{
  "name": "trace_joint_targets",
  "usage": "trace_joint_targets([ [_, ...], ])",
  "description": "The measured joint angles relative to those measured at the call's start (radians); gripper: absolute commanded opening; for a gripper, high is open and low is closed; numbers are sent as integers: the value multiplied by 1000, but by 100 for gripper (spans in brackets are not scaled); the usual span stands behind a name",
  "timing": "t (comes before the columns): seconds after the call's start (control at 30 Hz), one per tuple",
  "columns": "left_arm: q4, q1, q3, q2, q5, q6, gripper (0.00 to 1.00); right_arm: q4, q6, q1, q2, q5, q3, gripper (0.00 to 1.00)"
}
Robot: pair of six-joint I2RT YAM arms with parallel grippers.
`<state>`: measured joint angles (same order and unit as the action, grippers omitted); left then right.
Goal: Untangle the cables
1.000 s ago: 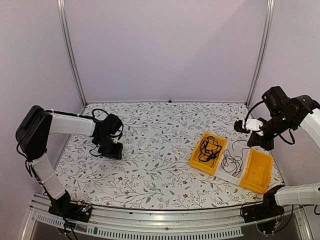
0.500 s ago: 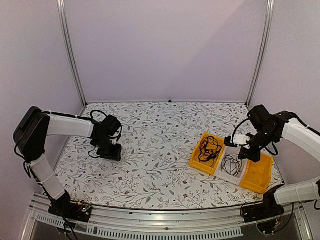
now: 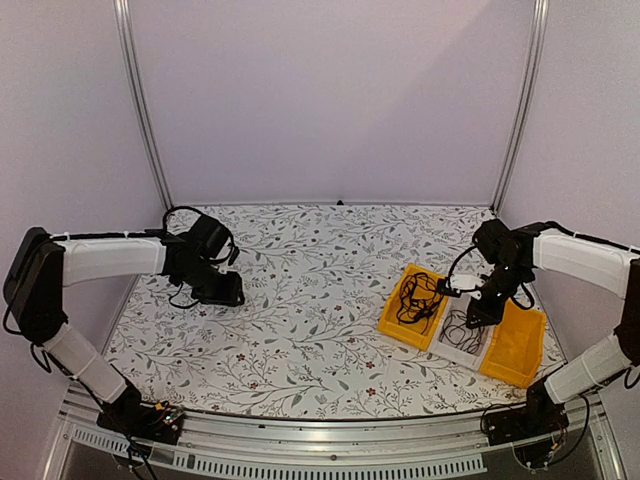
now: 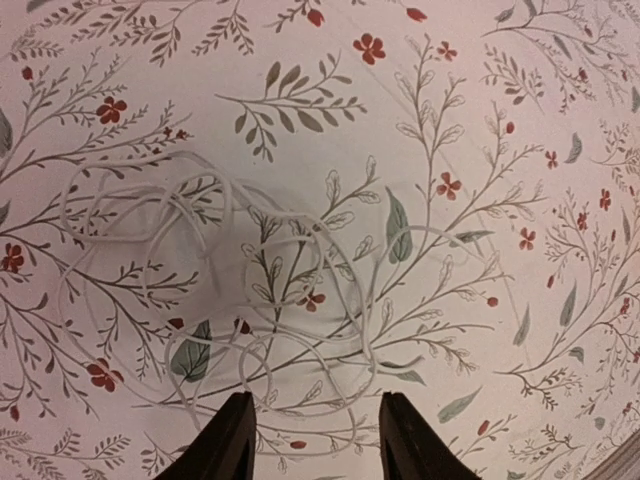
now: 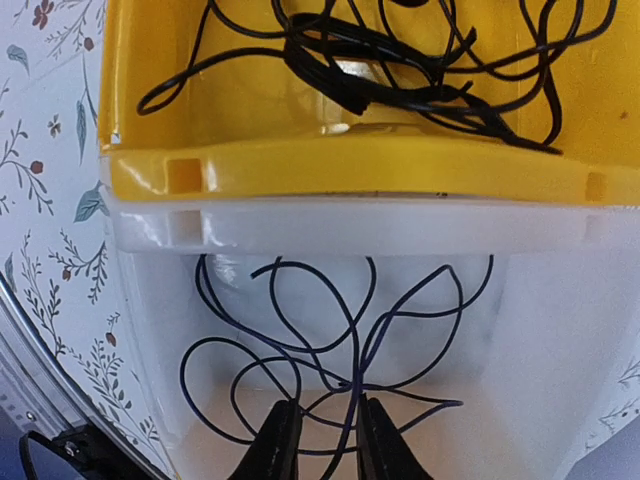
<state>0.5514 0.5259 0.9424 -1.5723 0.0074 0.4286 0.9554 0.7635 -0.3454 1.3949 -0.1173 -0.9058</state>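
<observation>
The left gripper (image 4: pixel 315 445) hangs over the flowered table (image 4: pixel 560 150) with its 2 jaws standing wide and empty. The white cable (image 4: pixel 250 290) lies in loose overlapping loops just ahead of the jaws, its nearest loop reaching in between the fingertips. I'd guess the jaws are spread like that so they can drop onto one strand.

Farther right, the yellow bin (image 5: pixel 350 165) beyond the right jaws holds a knotted black bundle (image 5: pixel 400 70), apparently the sorting heap. The white bin (image 5: pixel 350 230) directly under them holds 1 black cable (image 5: pixel 300 340), coiled loosely. The right gripper (image 5: pixel 327 445) is low inside it, jaws narrowly parted. A strand runs up between them, with no pinch visible. That reads as a pick-up about to happen. The second yellow bin (image 3: pixel 515 345) sits just outside the jaws, seemingly empty.
</observation>
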Motion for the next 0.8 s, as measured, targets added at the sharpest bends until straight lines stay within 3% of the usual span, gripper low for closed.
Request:
trace_joint_targets([
  [0.13, -47, 0, -32, 98, 45, -11, 43, 74, -20, 0, -3, 2, -118, 41],
  [0.2, -66, 0, -45, 136, 66, -14, 41, 103, -17, 0, -16, 2, -184, 42],
  [0.4, -101, 1, -69, 212, 93, -14, 40, 132, -11, -3, -20, -50, -415, 43],
  [0.57, -106, 1, -69, 211, 95, -4, 44, 55, -44, -53, 70, -104, -534, 40],
  [0.8, -145, 21, 12, 68, 163, -102, 48, -43, -90, -167, 213, -216, -604, 38],
])
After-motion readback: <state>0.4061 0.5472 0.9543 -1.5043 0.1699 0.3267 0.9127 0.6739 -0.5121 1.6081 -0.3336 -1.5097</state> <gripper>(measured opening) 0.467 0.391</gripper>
